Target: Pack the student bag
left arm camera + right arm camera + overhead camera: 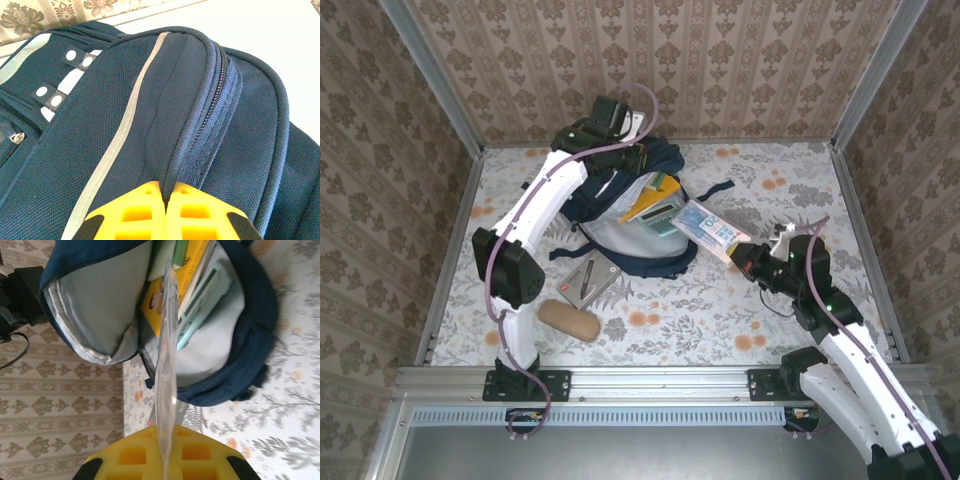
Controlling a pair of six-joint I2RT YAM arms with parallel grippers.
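Note:
The student bag [582, 203], dark navy with pale grey lining, lies open at the back middle of the table. A yellow book [653, 198] and a teal item [665, 222] stick out of its mouth. My left gripper [618, 148] is at the bag's top, shut on a fold of navy fabric beside the zip [169, 192]. My right gripper [748, 256] is to the right of the bag, shut on a clear flat packet [712, 228] whose far end reaches the bag's mouth. In the right wrist view the packet [166, 365] is edge-on between the yellow fingers [135, 455], pointing into the bag [250, 340].
A brown pouch [568, 318] lies at the front left of the flowered table. A grey flat item with red parts [588, 280] rests just in front of the bag. Metal frame rails and patterned walls [720, 70] enclose the table on three sides.

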